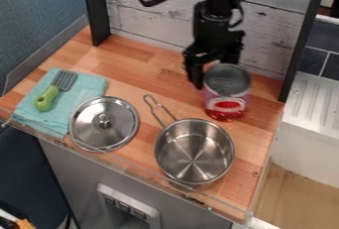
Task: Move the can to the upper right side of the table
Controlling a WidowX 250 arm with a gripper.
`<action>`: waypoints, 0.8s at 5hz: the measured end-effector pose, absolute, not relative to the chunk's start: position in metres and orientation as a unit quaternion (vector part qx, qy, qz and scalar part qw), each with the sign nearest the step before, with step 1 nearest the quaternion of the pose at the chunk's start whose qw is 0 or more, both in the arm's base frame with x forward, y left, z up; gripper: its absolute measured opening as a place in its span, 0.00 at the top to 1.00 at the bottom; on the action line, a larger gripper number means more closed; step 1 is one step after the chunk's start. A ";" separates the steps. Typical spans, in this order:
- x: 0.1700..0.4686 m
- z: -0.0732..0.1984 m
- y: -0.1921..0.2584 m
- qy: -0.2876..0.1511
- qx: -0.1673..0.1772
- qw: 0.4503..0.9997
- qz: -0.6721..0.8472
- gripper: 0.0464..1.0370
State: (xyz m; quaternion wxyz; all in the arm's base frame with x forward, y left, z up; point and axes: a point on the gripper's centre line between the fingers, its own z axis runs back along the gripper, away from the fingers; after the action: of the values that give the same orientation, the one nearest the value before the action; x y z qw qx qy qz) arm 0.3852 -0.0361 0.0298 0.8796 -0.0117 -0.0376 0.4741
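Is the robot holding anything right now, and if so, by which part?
I can't tell: the black claw is at the upper left and back of the cylindrical metal can with a red and pale label, which hides any grip.

Taking the table's middle as my clock centre, I have room over the bare wooden tabletop [136, 62] from 10 to 12 o'clock, as far as the whitewashed plank wall [149, 27]. The red-labelled metal can [227, 93] blocks me toward 3, with a slim bare strip between it and the black upright post [303, 39]. At 5 stands the round stainless-steel pot [194, 151], its handle poking toward 11; the round silver lid [104, 124] obstructs 8.
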 end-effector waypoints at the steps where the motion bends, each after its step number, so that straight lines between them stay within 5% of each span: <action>1: 0.383 0.030 -0.055 -0.034 -0.018 0.898 0.438 0.04; 4: 0.386 0.102 -0.034 -0.108 -0.026 0.965 0.239 0.04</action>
State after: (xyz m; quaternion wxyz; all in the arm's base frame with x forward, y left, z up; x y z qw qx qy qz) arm 0.3862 -0.0339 0.1018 0.9647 -0.0262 -0.1077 0.2390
